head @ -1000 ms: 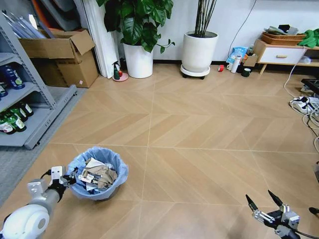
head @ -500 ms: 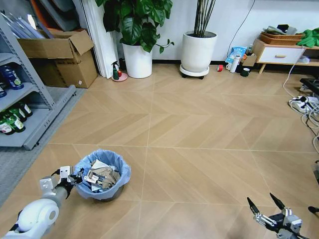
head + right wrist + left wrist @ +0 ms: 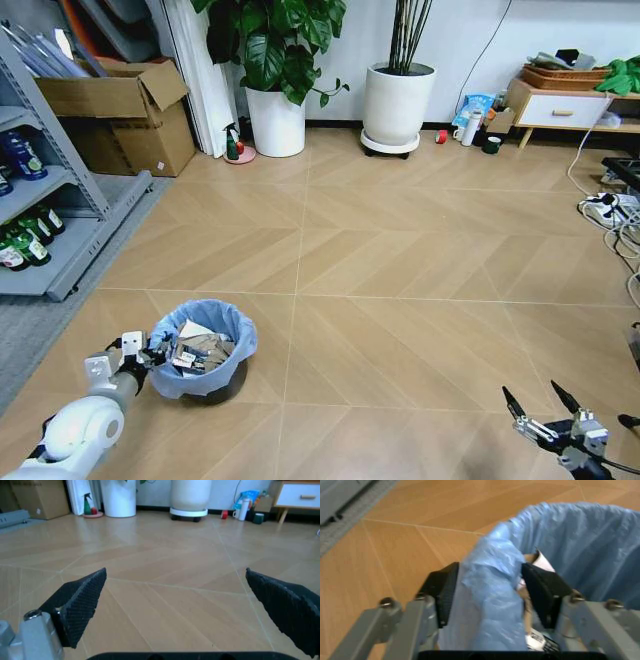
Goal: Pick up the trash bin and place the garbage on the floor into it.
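Note:
The trash bin (image 3: pixel 205 322), small, black and lined with a crinkled light-blue bag, sits low on the left of the floor (image 3: pixel 400 260). My left gripper (image 3: pixel 152 352) is opening around the bin's near rim. In the left wrist view its black pads (image 3: pixel 445 592) flank the bag-covered rim of the trash bin (image 3: pixel 590 555) on both sides. Garbage (image 3: pixel 200 350), crumpled paper and card scraps, lies inside the bin; a labelled piece of garbage (image 3: pixel 540 641) shows by the rim. My right gripper (image 3: pixel 545 405) hangs open low on the right, and the right gripper (image 3: pixel 182 603) holds nothing.
A metal shelf rack (image 3: pixel 60 200) with bottles and a grey carpet strip (image 3: pixel 30 330) line the left. Cardboard boxes (image 3: pixel 130 120), two white plant pots (image 3: pixel 277 120), a green spray bottle (image 3: pixel 233 143) and a low cabinet (image 3: pixel 565 108) stand at the back. Cables (image 3: pixel 615 215) lie at the right.
The bin and my left gripper have shifted slightly right and lower, and the bin's black base now shows. The right gripper has drifted a little to the right.

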`<state>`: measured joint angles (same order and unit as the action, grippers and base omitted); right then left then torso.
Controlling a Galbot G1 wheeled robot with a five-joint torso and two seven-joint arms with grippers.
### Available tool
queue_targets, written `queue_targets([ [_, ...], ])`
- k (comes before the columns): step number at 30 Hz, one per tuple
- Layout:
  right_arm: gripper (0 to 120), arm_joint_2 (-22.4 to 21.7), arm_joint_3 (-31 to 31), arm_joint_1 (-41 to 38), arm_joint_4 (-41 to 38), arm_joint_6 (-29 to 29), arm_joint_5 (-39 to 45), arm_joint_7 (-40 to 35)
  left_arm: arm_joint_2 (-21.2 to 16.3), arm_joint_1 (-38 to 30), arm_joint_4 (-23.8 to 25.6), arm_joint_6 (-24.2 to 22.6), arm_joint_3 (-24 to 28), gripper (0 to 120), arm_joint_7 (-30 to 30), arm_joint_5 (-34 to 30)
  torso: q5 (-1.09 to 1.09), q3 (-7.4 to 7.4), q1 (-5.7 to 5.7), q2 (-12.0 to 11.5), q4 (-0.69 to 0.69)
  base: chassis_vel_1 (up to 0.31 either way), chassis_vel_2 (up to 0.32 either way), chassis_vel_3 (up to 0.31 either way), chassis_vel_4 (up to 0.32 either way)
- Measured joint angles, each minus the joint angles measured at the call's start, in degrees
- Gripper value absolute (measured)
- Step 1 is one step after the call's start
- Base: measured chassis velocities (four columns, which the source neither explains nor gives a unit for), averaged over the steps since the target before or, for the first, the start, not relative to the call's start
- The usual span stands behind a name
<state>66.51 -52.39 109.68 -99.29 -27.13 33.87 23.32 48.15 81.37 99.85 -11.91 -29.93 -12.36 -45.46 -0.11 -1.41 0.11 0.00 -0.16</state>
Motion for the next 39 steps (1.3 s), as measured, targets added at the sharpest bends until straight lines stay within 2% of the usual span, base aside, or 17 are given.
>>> queue_targets([
  [4,100,-0.73,1.07,-0.82,-1.04,-0.06,0.66,-1.86,-0.33,1.68,1.72,0.73,-2.39,71,-0.23,0.06,0.0,0.0,0.0,0.0,0.0,0.0,0.0,0.0,0.0],
  [5,100,-0.73,1.07,-0.82,-1.04,-0.06,0.66,-1.86,-0.33,1.68,1.72,0.73,-2.39,71,-0.23,0.06,0.0,0.0,0.0,0.0,0.0,0.0,0.0,0.0,0.0],
  [8,100,-1.26,2.5,-2.28,-2.67,0.06,2.31,-3.89,-0.36,3.58,4.16,1.26,-4.67,86,0.3,0.03,0.0,0.0,0.0,0.0,0.0,0.0,0.0,0.0,0.0],
  [14,100,-2.66,4.17,-4.4,-3.76,0.55,3.38,-5.05,0.06,5.49,6.99,1.45,-6.52,100,0.73,0.23,0.02,0.0,0.0,0.0,0.01,0.0,0.0,0.0,0.0],
  [19,100,-3.87,8.06,-9.32,-3.93,0.74,3.69,-5.64,1.56,7.7,10.68,2.1,-8.33,100,1.59,2.04,0.02,0.0,0.0,0.0,0.0,0.0,0.0,0.0,0.0],
  [22,100,-2.36,9.78,-13.59,-3.22,0.3,2.49,-5.07,3.09,8.14,12.24,2.78,-8.87,100,2.79,3.67,0.02,0.0,0.0,0.0,0.02,0.0,0.0,0.0,0.0],
  [26,100,4.38,11.21,-19.23,-2.07,-0.76,1.17,-1.58,8.06,7.74,13.09,5.35,-9.18,100,6.64,8.39,-0.02,0.0,0.0,0.0,-0.01,0.0,0.0,0.0,0.0],
  [28,100,5.36,11.6,-19.87,-1.65,-0.97,1.1,-1.06,8.85,7.68,12.92,5.86,-9.18,100,7.17,9.17,-0.02,0.0,0.0,0.0,-0.02,0.0,0.0,0.0,0.0],
  [30,100,7.99,13.42,-21.71,-0.14,-1.68,0.56,0.4,11.59,7.52,11.9,7.33,-9.31,100,9.03,11.64,-0.01,0.0,0.0,0.0,0.0,0.0,0.0,0.0,0.0],
  [35,100,11.83,16.57,-24.16,3.7,-3.78,-2.26,3.13,14.4,6.02,10.3,7.76,-9.68,100,10.42,12.68,0.02,0.0,0.0,0.0,0.02,0.0,0.0,0.0,0.0],
  [39,100,13.5,18.1,-24.91,5.65,-4.86,-3.46,4.14,15.24,5.18,9.48,7.96,-8.81,100,11.23,14.11,0.01,0.0,0.0,0.0,0.0,0.0,0.0,0.0,0.0],
])
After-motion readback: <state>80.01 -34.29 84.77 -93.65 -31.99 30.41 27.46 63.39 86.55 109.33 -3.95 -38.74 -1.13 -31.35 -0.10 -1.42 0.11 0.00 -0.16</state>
